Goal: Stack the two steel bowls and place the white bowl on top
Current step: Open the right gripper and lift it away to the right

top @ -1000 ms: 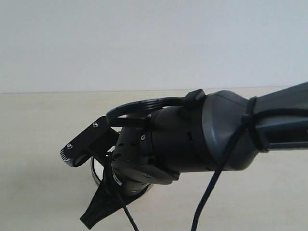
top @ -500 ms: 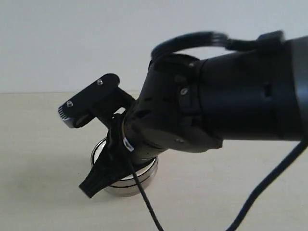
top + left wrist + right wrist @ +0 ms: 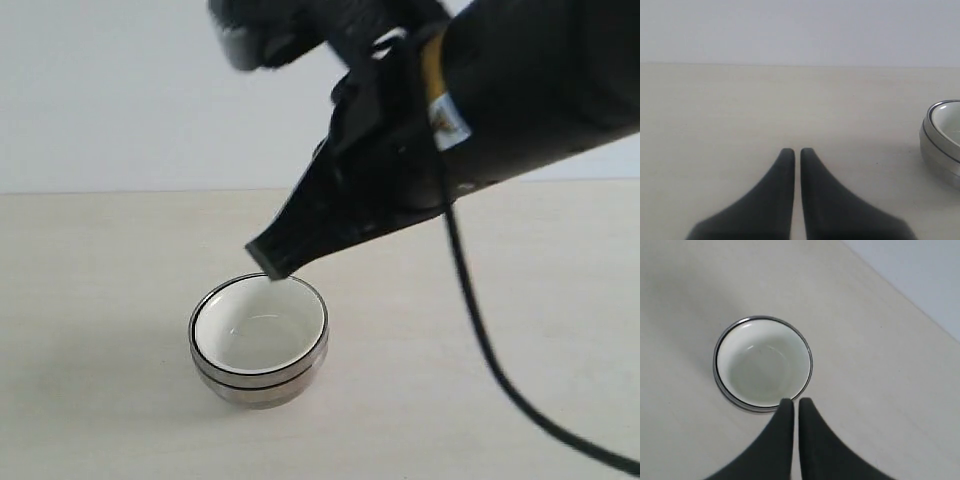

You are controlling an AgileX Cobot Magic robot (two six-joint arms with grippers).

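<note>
The white bowl [image 3: 258, 330] sits nested in the two steel bowls [image 3: 255, 388], one stack on the pale table. My right gripper [image 3: 268, 262] hangs well above the stack, shut and holding nothing. In the right wrist view its closed fingertips [image 3: 792, 401] line up with the edge of the white bowl [image 3: 762, 365], with a steel rim [image 3: 726, 391] showing around it. My left gripper [image 3: 796, 150] is shut and empty, low over bare table, apart from the stack. Only the stack's steel wall [image 3: 935, 152] and a sliver of the white bowl [image 3: 950, 117] show in that view.
The pale wooden table [image 3: 90, 300] runs back to a plain light wall [image 3: 120, 90]. The right arm's black body and its cable [image 3: 480, 330] fill the upper right of the exterior view.
The right arm has risen off the bowls, uncovering the stack with the white bowl on top. Its gripper stays shut. The stack has not moved.
</note>
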